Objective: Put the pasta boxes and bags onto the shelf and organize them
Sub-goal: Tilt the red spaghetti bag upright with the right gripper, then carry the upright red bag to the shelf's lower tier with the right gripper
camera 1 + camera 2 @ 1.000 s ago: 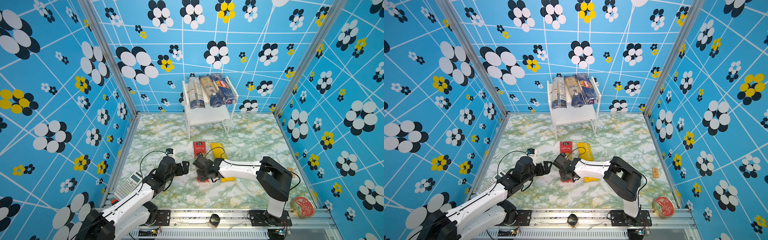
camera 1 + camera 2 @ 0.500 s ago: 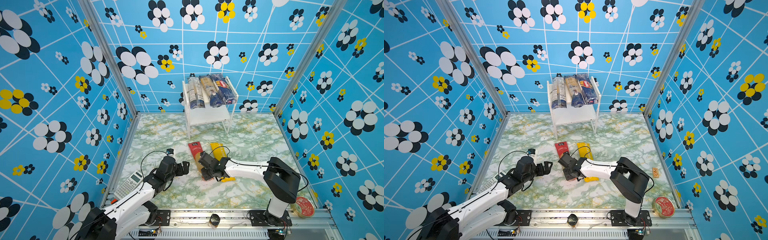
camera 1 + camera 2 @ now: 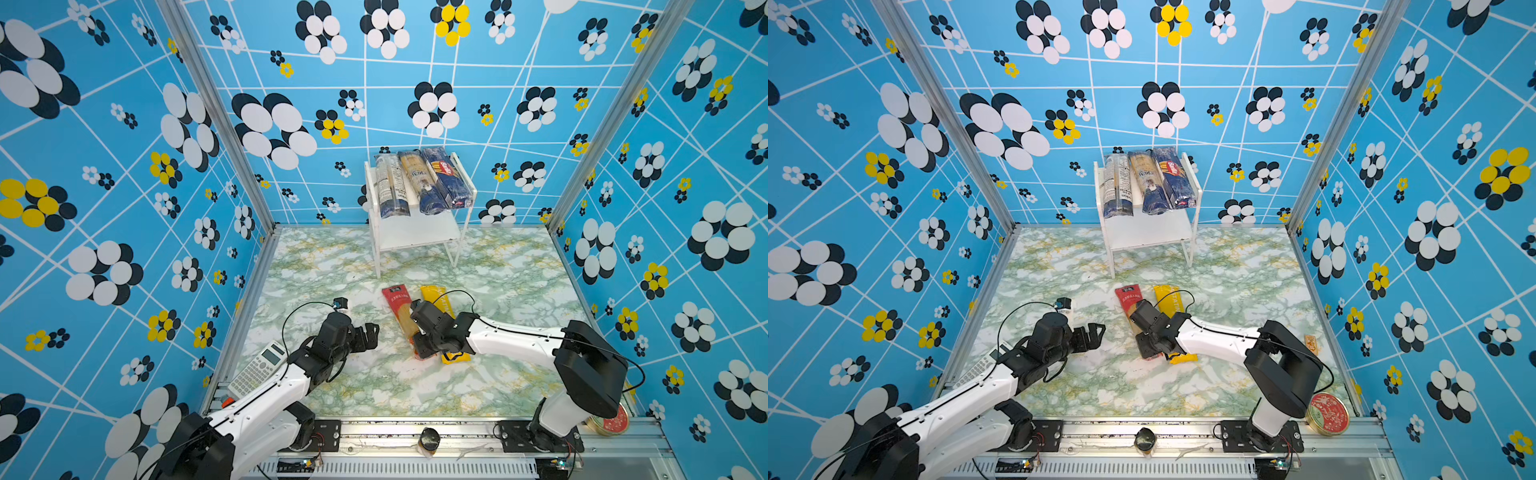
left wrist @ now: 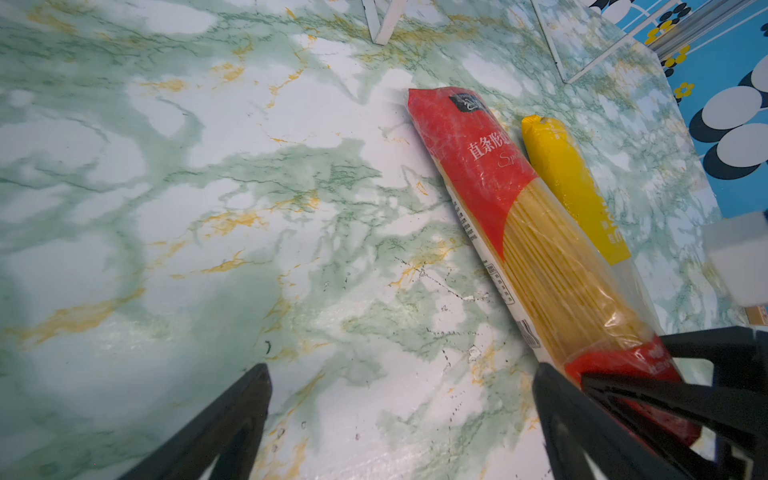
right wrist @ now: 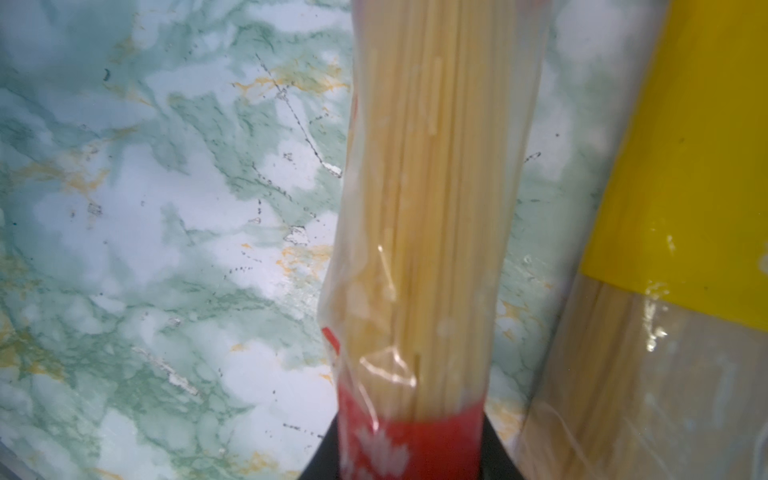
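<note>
The red-ended bag [image 3: 398, 306] [image 3: 1130, 300] [image 4: 490, 187] of spaghetti lies lengthwise on the marble table, with the yellow-ended bag [image 3: 435, 297] [image 3: 1168, 300] [image 4: 569, 178] [image 5: 698, 166] beside it. My right gripper [image 3: 420, 349] [image 3: 1148, 350] [image 5: 411, 453] is shut on the near red end of the red-ended bag [image 5: 432, 208]. My left gripper [image 3: 372, 334] [image 3: 1098, 332] [image 4: 401, 374] stands open just left of that bag, holding nothing. The white shelf [image 3: 415, 239] [image 3: 1150, 235] stands at the back wall with three packs [image 3: 419, 183] [image 3: 1148, 183] side by side on its top tier. Its lower board is bare.
A grey calculator [image 3: 259, 368] [image 3: 976, 368] lies at the front left edge beside my left arm. A round red-lidded tin [image 3: 611, 419] [image 3: 1327, 413] sits at the front right corner, and a small wooden block [image 3: 1310, 343] lies by the right wall. Patterned walls close three sides.
My right gripper has closed on the near end of the red-ended bag, and the bag has turned slightly on the table. My left gripper has stayed open and almost still.
</note>
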`<state>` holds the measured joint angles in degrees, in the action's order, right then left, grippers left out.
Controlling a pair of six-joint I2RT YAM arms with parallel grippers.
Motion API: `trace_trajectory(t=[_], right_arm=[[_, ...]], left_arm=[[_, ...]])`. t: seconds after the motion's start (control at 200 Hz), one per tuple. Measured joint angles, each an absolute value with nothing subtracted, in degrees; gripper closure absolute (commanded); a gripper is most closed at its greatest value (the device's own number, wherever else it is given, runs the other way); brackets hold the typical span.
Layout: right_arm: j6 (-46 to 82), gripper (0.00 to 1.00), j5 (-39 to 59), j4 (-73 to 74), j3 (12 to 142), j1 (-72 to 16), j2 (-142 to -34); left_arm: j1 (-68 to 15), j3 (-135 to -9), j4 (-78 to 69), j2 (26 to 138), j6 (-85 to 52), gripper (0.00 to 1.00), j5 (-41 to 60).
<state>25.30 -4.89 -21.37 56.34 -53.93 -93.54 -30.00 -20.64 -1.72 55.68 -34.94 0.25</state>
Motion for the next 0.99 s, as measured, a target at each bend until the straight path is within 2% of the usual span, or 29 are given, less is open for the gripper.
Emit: trace_trajectory(t=[0.575,0.995], right_arm=[[24.2,1.00,-4.0,-28.6,58.3,-51.9,-82.7],[22.4,1.00,-7.0,-32.8,62.0,-50.0,-78.1]], left_arm=[[-30.0,-20.6,-1.7,55.7,-34.9,0.01,0.2],[-30.0,-20.6,-1.7,55.7,-34.9,0.01,0.2]])
